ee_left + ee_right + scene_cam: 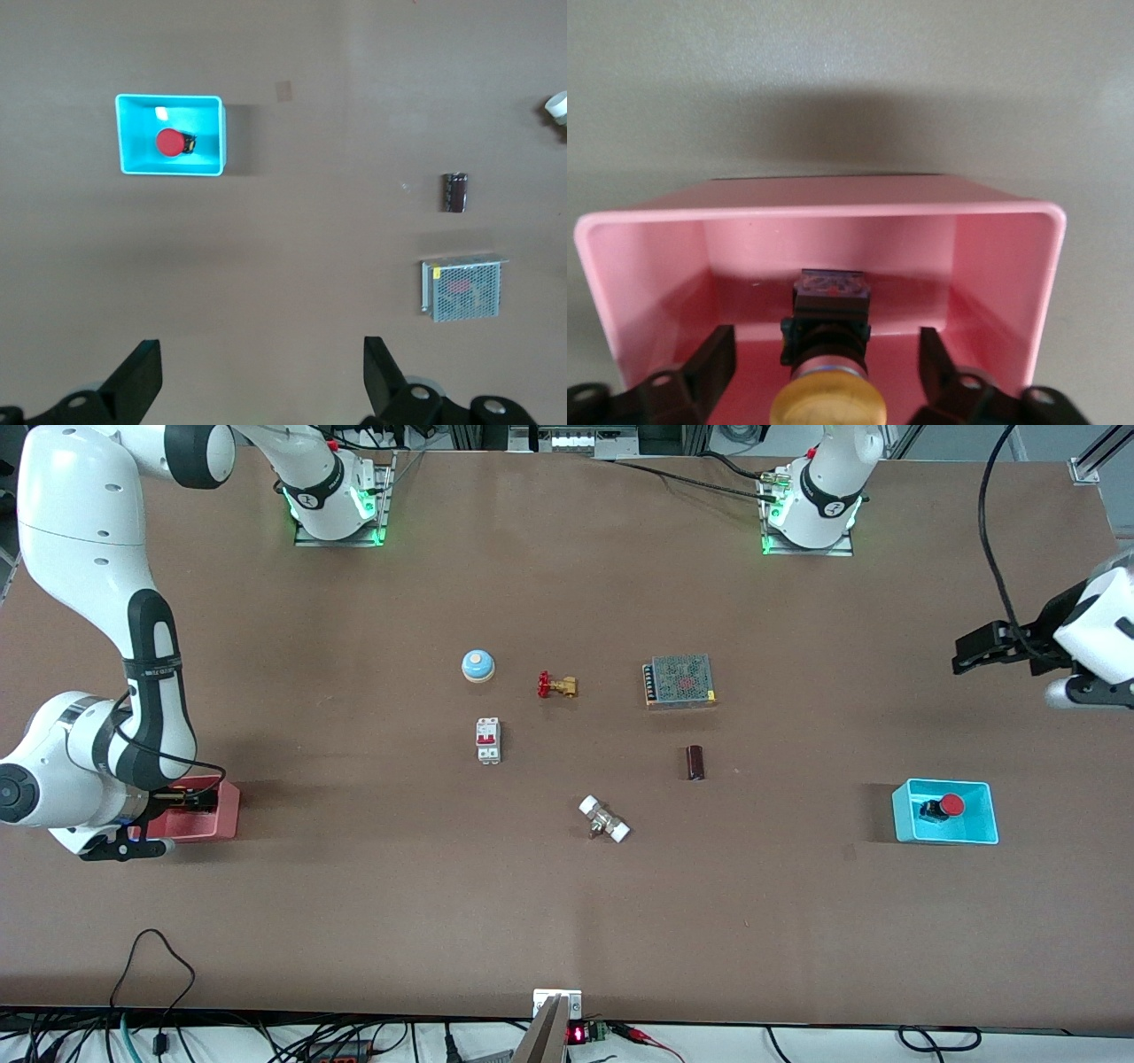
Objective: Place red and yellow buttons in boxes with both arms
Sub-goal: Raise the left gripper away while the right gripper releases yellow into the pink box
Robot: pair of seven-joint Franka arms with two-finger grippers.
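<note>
The red button (951, 804) lies in the cyan box (904, 822) near the left arm's end of the table; the left wrist view shows the button (169, 142) in the box (168, 170) too. My left gripper (966, 654) is open and empty, up in the air over bare table. My right gripper (182, 799) is down inside the pink box (226, 815) at the right arm's end. The right wrist view shows the orange-yellow button (828, 403) lying on the floor of the pink box (833, 211), between the open fingers of my right gripper (827, 345), which stand apart from it.
Mid-table stand a blue-and-white bell (477, 664), a brass valve with a red handle (557, 685), a metal mesh power supply (679, 681), a white circuit breaker (488, 740), a dark cylinder (695, 763) and a white-ended fitting (604, 819).
</note>
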